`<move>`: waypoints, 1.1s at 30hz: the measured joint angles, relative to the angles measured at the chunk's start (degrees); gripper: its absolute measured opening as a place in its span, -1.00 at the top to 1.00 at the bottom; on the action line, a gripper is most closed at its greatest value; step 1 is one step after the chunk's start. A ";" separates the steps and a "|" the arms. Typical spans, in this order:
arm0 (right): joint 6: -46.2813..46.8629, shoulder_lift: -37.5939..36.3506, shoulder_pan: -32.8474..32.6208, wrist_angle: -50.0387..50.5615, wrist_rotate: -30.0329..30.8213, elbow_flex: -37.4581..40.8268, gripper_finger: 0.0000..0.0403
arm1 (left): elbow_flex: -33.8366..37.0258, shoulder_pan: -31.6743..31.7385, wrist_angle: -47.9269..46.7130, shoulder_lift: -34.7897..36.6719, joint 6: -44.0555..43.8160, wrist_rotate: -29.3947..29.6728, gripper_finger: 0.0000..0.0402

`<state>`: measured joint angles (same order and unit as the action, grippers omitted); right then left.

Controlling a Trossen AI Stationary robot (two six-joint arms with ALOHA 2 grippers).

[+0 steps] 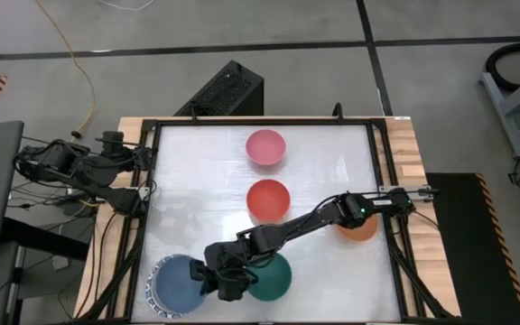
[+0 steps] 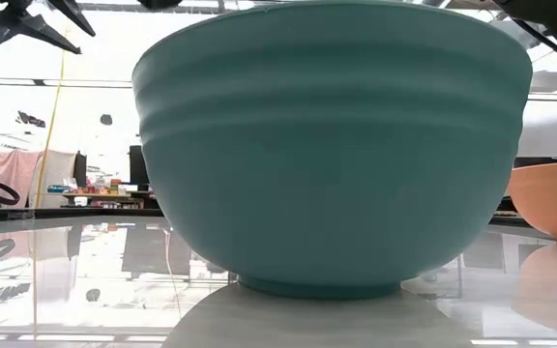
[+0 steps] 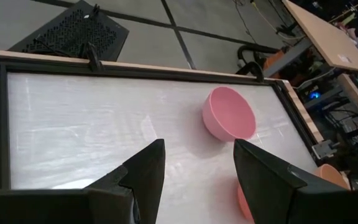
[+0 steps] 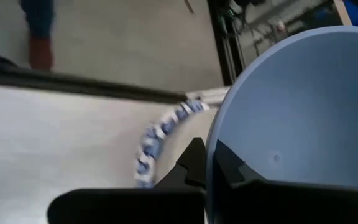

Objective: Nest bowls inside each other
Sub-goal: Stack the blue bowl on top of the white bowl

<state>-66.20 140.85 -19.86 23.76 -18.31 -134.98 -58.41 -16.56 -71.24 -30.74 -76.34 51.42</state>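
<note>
My right gripper (image 1: 213, 278) reaches to the table's near left and is shut on a blue bowl (image 1: 181, 282). That bowl sits tilted over a white bowl with a blue-patterned rim (image 1: 154, 296), whose rim (image 4: 157, 138) shows beside it. A dark green bowl (image 1: 270, 277) stands on its foot right of the gripper and fills the low view (image 2: 332, 145). Red (image 1: 268, 200), pink (image 1: 266, 146) and orange (image 1: 357, 227) bowls stand apart on the table. My left gripper (image 1: 141, 190) waits open at the table's left edge, its fingers (image 3: 148, 171) around nothing. My right gripper pinches the blue bowl's rim (image 4: 211, 140) on the side toward the green bowl, one finger inside (image 4: 229, 163) the bowl and one outside (image 4: 190, 163). The fingers come slanting down from the table's right. The bowl tilts over the patterned bowl; whether it rests in it I cannot tell.
A black frame (image 1: 260, 121) borders the white table top. My right arm (image 1: 332, 212) stretches across the near half, over the orange bowl's edge. Bare table lies on the left half (image 1: 197, 181) and the far right (image 1: 341, 153).
</note>
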 joint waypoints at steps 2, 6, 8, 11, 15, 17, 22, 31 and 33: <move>0.31 0.00 0.00 0.42 -1.18 0.00 0.95 | 0.00 0.00 0.00 0.00 0.00 0.00 0.10; 0.31 0.00 0.17 0.44 -1.28 0.00 0.95 | 0.00 0.00 0.00 0.00 0.00 0.04 0.10; 0.69 0.00 0.49 0.58 -2.32 0.00 0.95 | 0.00 -0.01 0.00 0.00 0.00 0.04 0.10; 2.19 0.00 0.68 0.25 -4.05 0.70 0.95 | 0.00 0.00 0.00 0.00 0.00 0.07 0.10; 3.57 0.13 1.24 -0.71 -4.26 1.36 0.95 | 0.00 0.00 -0.02 0.00 0.00 0.28 0.10; 4.76 0.49 1.62 -2.59 -4.45 1.25 0.95 | 0.00 -0.01 -0.01 0.00 0.00 0.56 0.10; 7.54 1.16 2.16 -3.71 -4.74 1.33 0.95 | 0.00 0.00 0.00 0.00 0.00 1.11 0.10; 8.77 2.70 2.03 -5.60 -6.55 1.16 0.95 | 0.00 0.00 -0.02 -0.02 0.17 1.77 0.10; 10.34 4.00 2.09 -5.87 -6.96 1.32 0.95 | 0.00 0.00 -0.05 -0.01 0.15 1.73 0.10</move>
<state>-55.86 144.85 -17.77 17.88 -25.27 -133.66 -58.41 -16.56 -71.29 -30.75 -76.18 53.15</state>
